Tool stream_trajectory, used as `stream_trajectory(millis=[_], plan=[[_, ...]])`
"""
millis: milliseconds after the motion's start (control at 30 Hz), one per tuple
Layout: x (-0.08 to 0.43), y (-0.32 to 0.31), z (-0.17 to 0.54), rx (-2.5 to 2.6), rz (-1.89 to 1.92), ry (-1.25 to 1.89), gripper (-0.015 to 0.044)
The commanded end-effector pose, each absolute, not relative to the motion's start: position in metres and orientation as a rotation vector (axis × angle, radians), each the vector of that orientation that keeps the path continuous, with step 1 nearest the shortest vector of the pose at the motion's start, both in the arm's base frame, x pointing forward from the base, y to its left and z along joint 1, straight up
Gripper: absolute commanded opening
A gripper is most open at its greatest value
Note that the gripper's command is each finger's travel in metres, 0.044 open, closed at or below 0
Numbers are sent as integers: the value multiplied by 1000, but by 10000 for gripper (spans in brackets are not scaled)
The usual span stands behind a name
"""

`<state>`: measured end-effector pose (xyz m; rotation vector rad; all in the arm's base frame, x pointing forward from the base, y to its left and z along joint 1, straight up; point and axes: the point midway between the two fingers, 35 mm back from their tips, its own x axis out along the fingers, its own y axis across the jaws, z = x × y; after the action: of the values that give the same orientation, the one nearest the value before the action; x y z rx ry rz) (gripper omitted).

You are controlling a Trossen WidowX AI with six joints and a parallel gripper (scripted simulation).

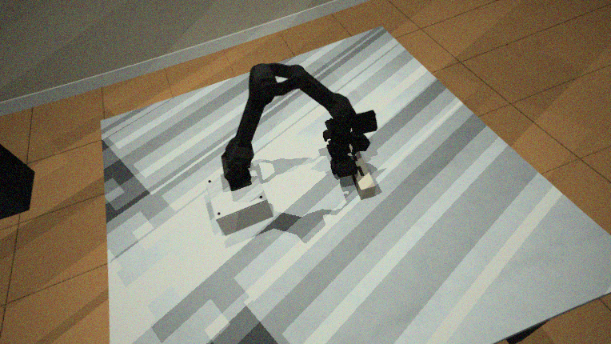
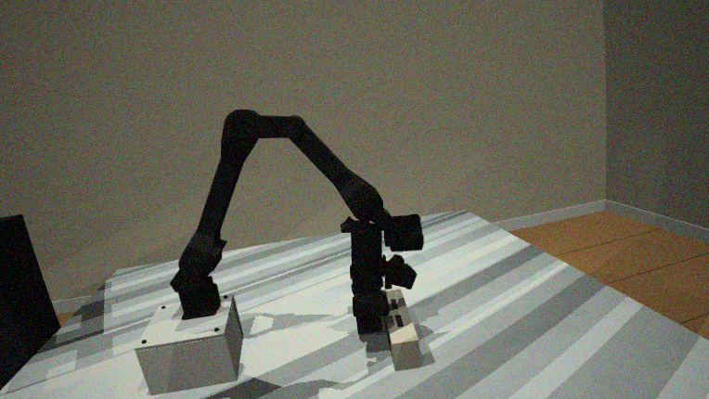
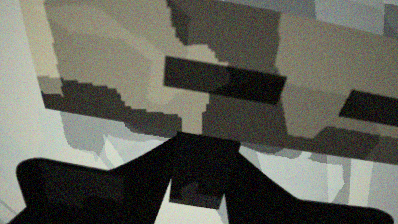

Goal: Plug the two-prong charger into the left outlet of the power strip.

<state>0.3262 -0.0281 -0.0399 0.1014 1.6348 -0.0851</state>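
The beige power strip lies on the table, with dark outlet recesses on its top. Two recesses show in the wrist view. My gripper is shut on the black charger, a dark block between the fingertips. In the wrist view the charger's front end overlaps the strip's near long edge, short of the middle recess. The prongs are not visible there. In the top and exterior views the gripper is beside the strip, on the arm-base side; charger and fingers merge into one dark shape.
The arm's pale box-shaped base stands to the left of the strip. The table has a striped grey and white surface with strong shadows. A black object stands at the far left.
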Motion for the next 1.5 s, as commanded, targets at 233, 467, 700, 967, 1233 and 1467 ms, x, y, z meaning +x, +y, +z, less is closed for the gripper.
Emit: stream_trajectory(millis=[233,467,700,967,1233,1467], plan=[[339,-30,-38,95,-84,1608,0],[341,-30,-38,95,-84,1608,0],[344,-30,-36,95,-84,1608,0],[347,-31,-35,95,-84,1607,0],[350,-31,-34,95,-84,1607,0],[351,-31,-33,95,-84,1607,0]])
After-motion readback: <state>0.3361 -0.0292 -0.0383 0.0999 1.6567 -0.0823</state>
